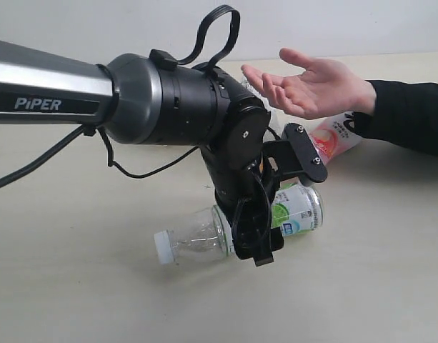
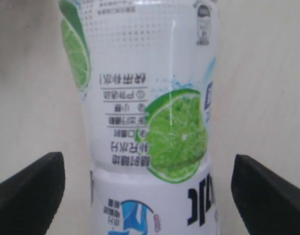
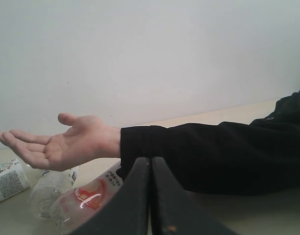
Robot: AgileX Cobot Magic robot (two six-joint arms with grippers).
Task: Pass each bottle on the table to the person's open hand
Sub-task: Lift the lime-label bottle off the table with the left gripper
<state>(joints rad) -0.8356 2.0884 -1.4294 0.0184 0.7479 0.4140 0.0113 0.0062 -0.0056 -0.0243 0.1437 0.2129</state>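
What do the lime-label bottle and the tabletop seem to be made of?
Lime-label bottle: probably thin clear plastic, glossy; see-through body with glints, printed wrap label. Tabletop: pale, matte; laminate or wood, cannot tell which.

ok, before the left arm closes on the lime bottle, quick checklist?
1. Left end effector open: ok.
2. Lime bottle centred between its fingers: ok, gap on both sides.
3. Bottle lying on the table, not yet gripped: ok.
4. Fingers low enough to catch the bottle's body: cannot tell.
5. Person's hand open, palm up: ok.
6. Right end effector shut, nowhere near the lime bottle in the exterior view: ok.
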